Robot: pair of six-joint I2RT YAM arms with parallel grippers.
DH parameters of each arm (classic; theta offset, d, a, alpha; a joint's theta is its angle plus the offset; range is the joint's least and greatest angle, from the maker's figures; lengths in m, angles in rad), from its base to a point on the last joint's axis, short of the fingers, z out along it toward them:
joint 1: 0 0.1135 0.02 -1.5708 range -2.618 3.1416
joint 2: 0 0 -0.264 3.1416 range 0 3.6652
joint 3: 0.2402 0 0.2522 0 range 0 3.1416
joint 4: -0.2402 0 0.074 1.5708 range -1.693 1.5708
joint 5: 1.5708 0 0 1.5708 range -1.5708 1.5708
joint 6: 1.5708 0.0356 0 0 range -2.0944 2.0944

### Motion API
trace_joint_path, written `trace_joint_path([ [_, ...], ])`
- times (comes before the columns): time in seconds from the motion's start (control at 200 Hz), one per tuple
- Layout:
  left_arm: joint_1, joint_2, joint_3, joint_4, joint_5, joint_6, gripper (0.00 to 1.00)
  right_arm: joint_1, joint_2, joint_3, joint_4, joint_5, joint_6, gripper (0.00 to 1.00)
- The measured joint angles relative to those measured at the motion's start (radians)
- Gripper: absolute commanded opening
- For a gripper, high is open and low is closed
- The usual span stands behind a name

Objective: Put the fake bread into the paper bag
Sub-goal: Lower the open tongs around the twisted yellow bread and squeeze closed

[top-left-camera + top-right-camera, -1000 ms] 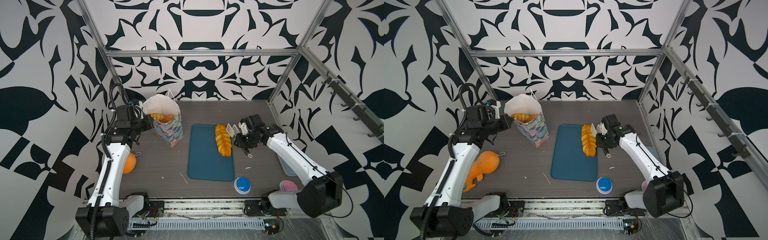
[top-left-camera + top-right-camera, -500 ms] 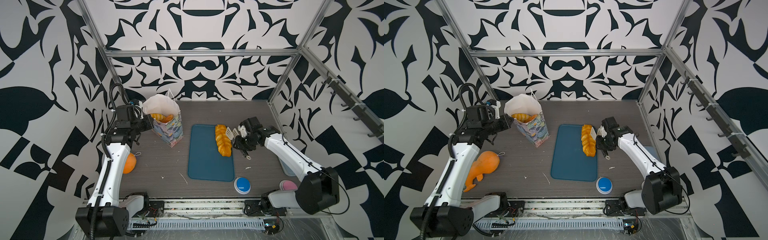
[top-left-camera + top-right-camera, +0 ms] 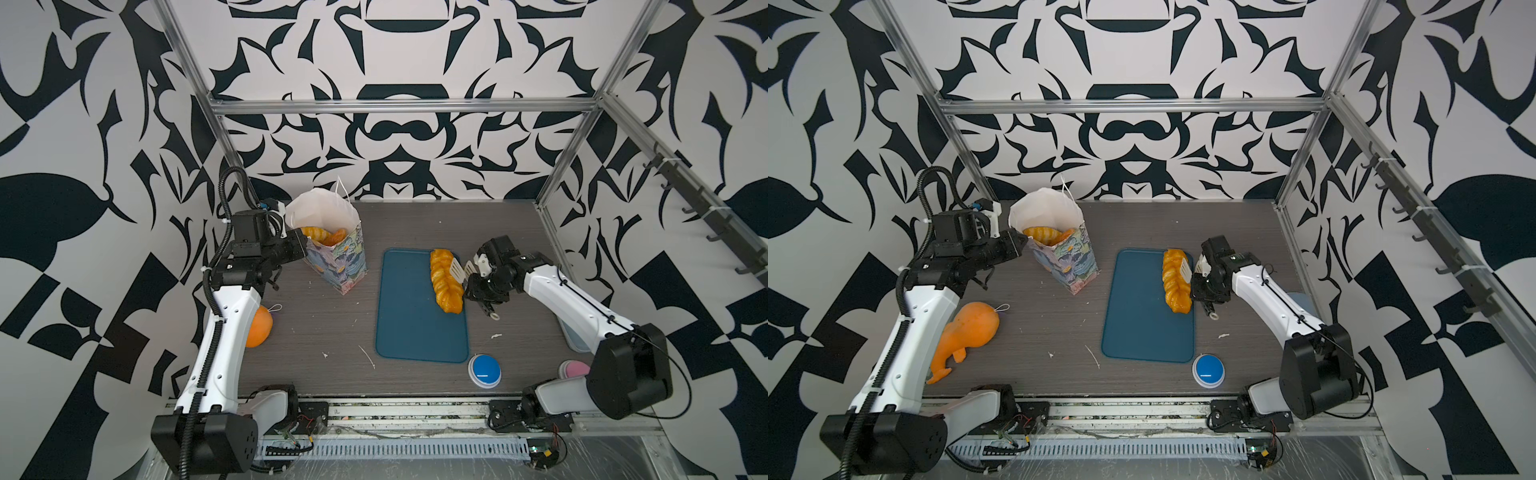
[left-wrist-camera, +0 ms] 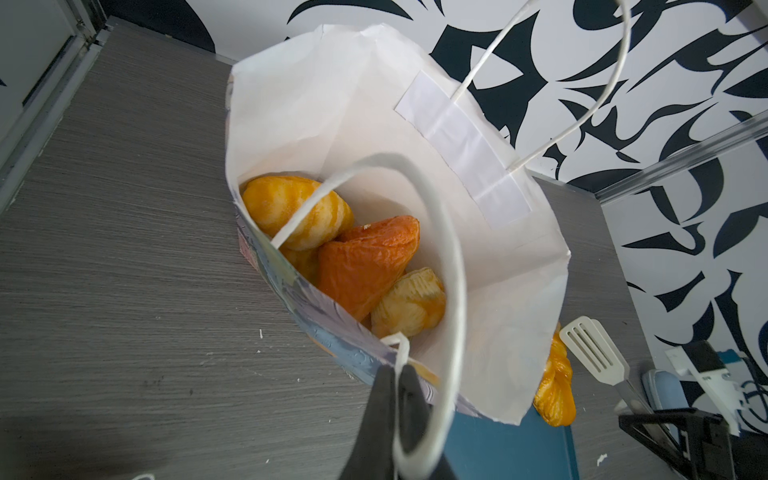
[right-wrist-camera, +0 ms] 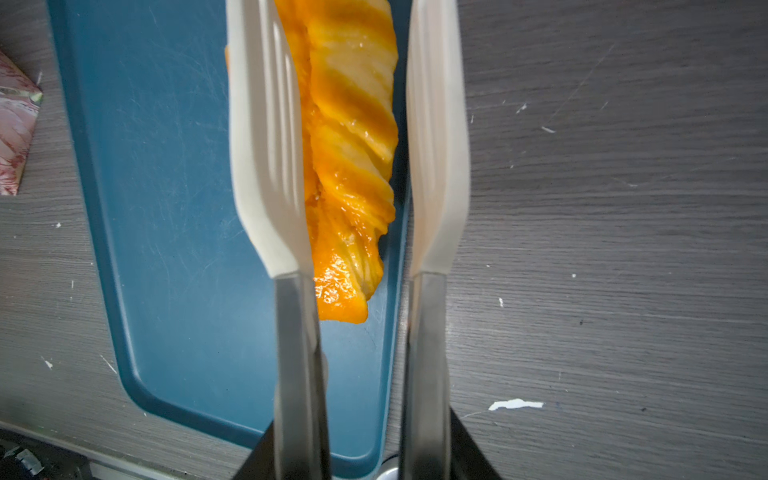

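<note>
Blue tray [image 3: 411,324] carries one braided loaf [image 3: 445,286]; paper bag [image 3: 338,266] shows three pastries [image 4: 361,266]; left gripper [image 4: 395,382] pinches one string handle [image 4: 453,266]; right gripper [image 3: 476,276] clamps tongs [image 5: 266,145] (two blades apart, flanking loaf).

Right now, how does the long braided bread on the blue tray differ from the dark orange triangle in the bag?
Shape: the braided loaf is long and twisted; the triangle pastry is short and wedge-shaped. Colour: the loaf is golden with pale stripes, the triangle a darker orange. Place: the loaf lies on the blue tray, the triangle inside the paper bag among other pastries. Both are fake bread.
</note>
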Motion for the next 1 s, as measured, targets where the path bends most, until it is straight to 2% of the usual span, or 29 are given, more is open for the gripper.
trace_joint_path([
  [0.995, 0.000, 0.000, 0.000, 0.000, 0.004, -0.001, 0.00, -0.002, 0.060, -0.001, 0.034, -0.021, 0.013, 0.44],
])
